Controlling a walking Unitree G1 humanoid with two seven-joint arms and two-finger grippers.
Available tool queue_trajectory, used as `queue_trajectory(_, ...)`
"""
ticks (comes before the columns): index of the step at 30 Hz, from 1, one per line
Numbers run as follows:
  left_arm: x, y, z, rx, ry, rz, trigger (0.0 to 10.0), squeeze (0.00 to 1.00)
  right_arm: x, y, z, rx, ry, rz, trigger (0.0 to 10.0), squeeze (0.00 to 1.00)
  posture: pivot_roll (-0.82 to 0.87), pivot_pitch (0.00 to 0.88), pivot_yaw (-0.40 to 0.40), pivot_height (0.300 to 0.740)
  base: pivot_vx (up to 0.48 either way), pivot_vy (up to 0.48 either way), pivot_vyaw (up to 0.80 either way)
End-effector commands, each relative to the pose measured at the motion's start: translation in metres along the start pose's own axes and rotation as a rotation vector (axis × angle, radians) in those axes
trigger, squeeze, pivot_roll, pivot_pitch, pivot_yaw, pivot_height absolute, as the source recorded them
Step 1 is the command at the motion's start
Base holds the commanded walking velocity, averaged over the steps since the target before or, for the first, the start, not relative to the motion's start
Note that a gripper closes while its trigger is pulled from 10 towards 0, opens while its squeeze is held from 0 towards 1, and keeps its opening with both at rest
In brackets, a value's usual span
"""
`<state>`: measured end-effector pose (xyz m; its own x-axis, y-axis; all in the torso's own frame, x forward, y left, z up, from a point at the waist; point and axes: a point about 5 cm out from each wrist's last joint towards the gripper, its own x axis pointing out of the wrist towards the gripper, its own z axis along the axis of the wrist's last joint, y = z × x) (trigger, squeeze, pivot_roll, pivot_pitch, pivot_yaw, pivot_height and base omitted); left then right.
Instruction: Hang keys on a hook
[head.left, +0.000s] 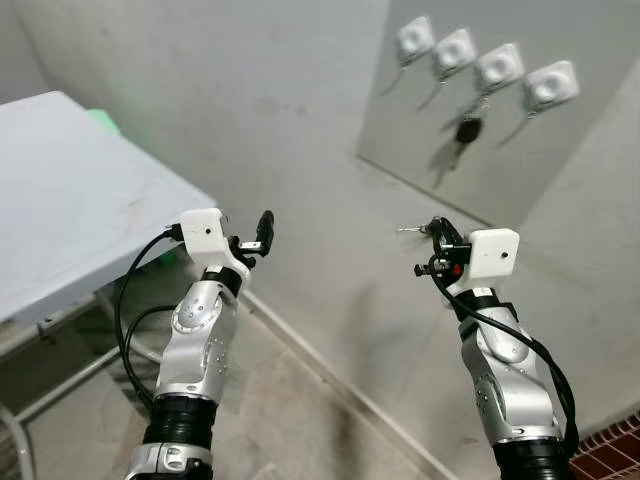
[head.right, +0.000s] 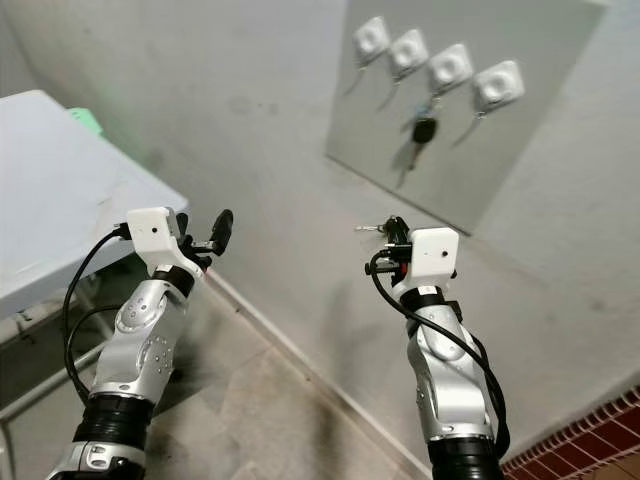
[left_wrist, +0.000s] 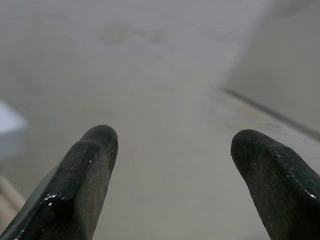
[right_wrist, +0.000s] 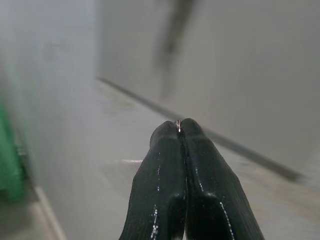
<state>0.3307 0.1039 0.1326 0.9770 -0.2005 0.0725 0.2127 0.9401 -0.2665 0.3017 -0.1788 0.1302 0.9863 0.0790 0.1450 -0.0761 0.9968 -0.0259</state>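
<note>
Several white hooks (head.left: 499, 67) sit in a row on a grey panel (head.left: 540, 160) high on the wall to the right. A black-headed key (head.left: 467, 130) hangs below the third hook. My right gripper (head.left: 437, 240) is raised below and left of the panel, well short of it. It is shut on a key ring, and a silver key (head.left: 410, 229) sticks out to its left. In the right wrist view the fingertips (right_wrist: 170, 137) pinch a sliver of metal ring (right_wrist: 178, 123). My left gripper (head.left: 262, 232) is held up at the same height, open and holding nothing.
A white table (head.left: 70, 200) stands at the left with something green (head.left: 105, 118) behind its far edge. The bare grey wall meets the floor along a baseboard (head.left: 330, 380). Red brick tiles (head.left: 610, 445) show at the lower right.
</note>
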Motion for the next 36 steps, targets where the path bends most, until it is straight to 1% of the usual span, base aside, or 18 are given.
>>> queue_trajectory(1, 0.0, 0.007, 0.008, 0.025, -0.034, 0.024, 10.0, 0.0, 0.004, 0.006, 0.006, 0.013, -0.024, 0.02, 10.0, 0.0, -0.01, 0.0, -0.064, 0.74, 0.0, 0.0, 0.0)
queue_trajectory(7, 0.0, 0.001, 0.009, 0.032, -0.03, -0.033, 10.0, 0.0, 0.004, 0.007, 0.005, 0.014, -0.022, 0.027, 10.0, 0.0, -0.01, 0.0, -0.066, 0.74, 0.0, 0.0, 0.0)
queue_trajectory(9, 0.0, -0.008, 0.012, 0.044, -0.04, -0.114, 10.0, 0.0, 0.006, 0.009, 0.008, 0.015, -0.032, 0.039, 10.0, 0.0, 0.0, 0.0, -0.069, 0.74, 0.0, 0.0, 0.0)
queue_trajectory(11, 0.0, -0.011, 0.013, 0.05, -0.039, -0.135, 10.0, 0.0, 0.007, 0.008, 0.008, 0.015, -0.034, 0.039, 10.0, 0.0, 0.0, 0.0, -0.07, 0.74, 0.0, 0.0, 0.0)
queue_trajectory(14, 0.002, -0.024, 0.016, 0.061, -0.039, -0.219, 10.0, 0.0, 0.01, 0.008, 0.011, 0.012, -0.048, 0.045, 10.0, 0.0, 0.0, 0.0, -0.071, 0.74, 0.0, 0.0, 0.0)
queue_trajectory(16, 0.002, -0.026, 0.017, 0.067, -0.041, -0.229, 10.0, 0.0, 0.011, 0.008, 0.012, 0.012, -0.05, 0.046, 10.0, 0.0, 0.0, 0.0, -0.071, 0.74, 0.0, 0.0, 0.0)
queue_trajectory(18, 0.005, -0.036, 0.02, 0.078, -0.047, -0.279, 10.0, 0.0, 0.015, 0.006, 0.016, 0.004, -0.063, 0.05, 10.0, 0.0, 0.0, 0.0, -0.071, 0.74, 0.0, 0.0, 0.0)
queue_trajectory(19, 0.007, -0.044, 0.021, 0.085, -0.05, -0.324, 10.0, 0.0, 0.02, 0.005, 0.02, -0.004, -0.077, 0.055, 10.0, 0.0, -0.01, 0.0, -0.069, 0.74, 0.0, 0.0, 0.0)
queue_trajectory(20, 0.008, -0.046, 0.022, 0.083, -0.048, -0.336, 10.0, 0.0, 0.021, 0.004, 0.021, -0.006, -0.08, 0.056, 10.0, 0.0, -0.01, 0.0, -0.069, 0.74, 0.0, 0.0, 0.0)
queue_trajectory(24, 0.01, -0.052, 0.023, 0.099, -0.049, -0.37, 10.0, 0.0, 0.027, 0.002, 0.026, -0.02, -0.094, 0.055, 10.0, 0.0, -0.01, 0.0, -0.066, 0.74, 0.0, 0.0, 0.0)
queue_trajectory(27, 0.01, -0.053, 0.022, 0.099, -0.045, -0.375, 10.0, 0.0, 0.029, -0.003, 0.029, -0.037, -0.102, 0.041, 10.0, 0.0, -0.03, 0.0, -0.062, 0.74, 0.0, 0.0, 0.0)
queue_trajectory(34, 0.012, -0.054, 0.026, 0.099, -0.053, -0.389, 10.0, 0.0, 0.029, -0.007, 0.03, -0.039, -0.11, 0.029, 10.0, 0.0, -0.03, 0.0, -0.062, 0.74, 0.0, 0.0, 0.0)
queue_trajectory(36, 0.013, -0.058, 0.029, 0.105, -0.063, -0.409, 10.0, 0.0, 0.033, -0.011, 0.035, -0.035, -0.133, 0.01, 10.0, 0.0, -0.03, 0.0, -0.06, 0.74, 0.0, 0.0, 0.0)
